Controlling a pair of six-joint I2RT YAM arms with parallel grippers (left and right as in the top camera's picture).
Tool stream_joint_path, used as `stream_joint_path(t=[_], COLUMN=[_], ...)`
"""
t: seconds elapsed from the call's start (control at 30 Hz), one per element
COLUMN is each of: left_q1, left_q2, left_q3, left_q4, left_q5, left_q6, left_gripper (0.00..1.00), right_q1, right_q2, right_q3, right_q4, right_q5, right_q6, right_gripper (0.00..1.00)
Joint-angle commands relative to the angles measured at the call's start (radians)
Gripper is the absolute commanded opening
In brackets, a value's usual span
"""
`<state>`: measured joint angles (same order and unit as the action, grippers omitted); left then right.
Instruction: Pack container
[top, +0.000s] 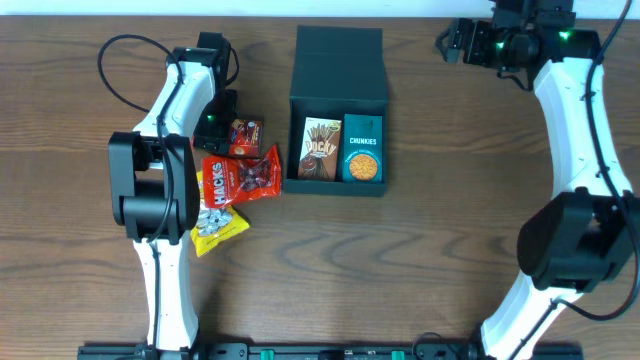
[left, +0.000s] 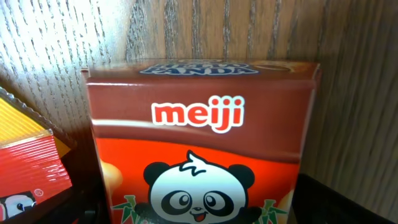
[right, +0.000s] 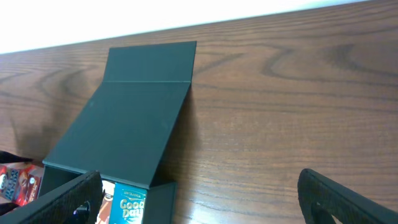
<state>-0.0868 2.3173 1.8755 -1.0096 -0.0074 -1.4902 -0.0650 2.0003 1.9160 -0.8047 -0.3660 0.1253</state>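
- Our left gripper (top: 226, 124) sits left of centre in the overhead frame, right against a small red-and-brown cardboard Meiji panda biscuit box (left: 202, 124). Its fingers are open.
- We judge the step in hand to be picking up this box. We should grip squarely across its narrow sides and lift straight up, clear of the crinkly red foil Hacks bag (top: 240, 178) just below it.
- The dark teal-green rigid square container (top: 293, 130) lies in the upper centre, lid flap folded back toward the top edge. A brown stick-biscuit carton (top: 322, 148) and a small teal Chunkies carton (top: 361, 148) cover most of its floor, so we should lower the box in flat.
- Our right gripper (right: 199, 186) is spread wide and holds nothing, at the upper right of the overhead frame, well apart from the container.
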Motion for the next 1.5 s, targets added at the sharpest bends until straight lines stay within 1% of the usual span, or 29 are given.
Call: stream_joint_path(t=[0.0,0.17,0.37,0.47,0.6,0.67,0.8,0.9,0.97,1.07,1.17,1.23,1.3,1.47], left_q1=[0.001,0.001,0.002,0.002,0.002,0.002,0.002,-0.003,-0.012,-0.039,-0.085,-0.126,-0.175,-0.275], left_q2=[0.036,0.045,0.045,0.045,0.044,0.044,0.044,0.044,0.044,0.044,0.044,0.044,0.044,0.044], left_q3=[0.005,0.005,0.005,0.005,0.005,0.008,0.050,0.123,0.195,0.303,0.402,0.456,0.498,0.531], left_q4=[-0.007,-0.006,-0.007,-0.006,-0.006,-0.006,-0.014,-0.039,-0.060,-0.081,-0.097,-0.101,-0.101,-0.112], left_q5=[-0.005,0.008,0.011,0.027,0.019,0.006,-0.005,-0.031,-0.057,-0.085,-0.090,-0.090,-0.089,-0.098], left_q6=[0.032,0.034,0.060,0.075,0.124,0.154,0.243,0.303,0.363,0.484,0.608,0.678,0.751,0.857], left_gripper=[0.93,0.92,0.81,0.70,0.68,0.68,0.68,0.68,0.69,0.69,0.70,0.75,0.76,0.76], right_q1=[-0.006,-0.006,-0.006,-0.006,-0.006,-0.006,-0.006,-0.006,-0.006,-0.006,-0.006,-0.006,-0.006,-0.006], right_q2=[-0.012,-0.012,-0.012,-0.012,-0.012,-0.012,-0.012,-0.012,-0.012,-0.012,-0.012,-0.012,-0.012,-0.012], right_q3=[0.016,0.016,0.016,0.016,0.016,0.016,0.016,0.016,0.016,0.016,0.016,0.016,0.016,0.016], right_q4=[-0.003,-0.003,0.002,0.004,0.008,0.011,0.019,0.027,0.033,0.037,0.038,0.038,0.038,0.035], right_q5=[0.003,0.003,0.003,0.003,0.003,0.003,0.003,0.003,0.003,0.003,0.003,0.003,0.003,0.003], right_q6=[-0.010,-0.010,-0.010,-0.010,-0.010,-0.011,-0.011,-0.011,-0.011,-0.011,-0.011,-0.011,-0.011,-0.010], right_gripper=[0.99,0.99,0.99,0.99,0.99,0.99,0.99,0.99,0.99,0.99,0.99,0.99,0.99,0.99])
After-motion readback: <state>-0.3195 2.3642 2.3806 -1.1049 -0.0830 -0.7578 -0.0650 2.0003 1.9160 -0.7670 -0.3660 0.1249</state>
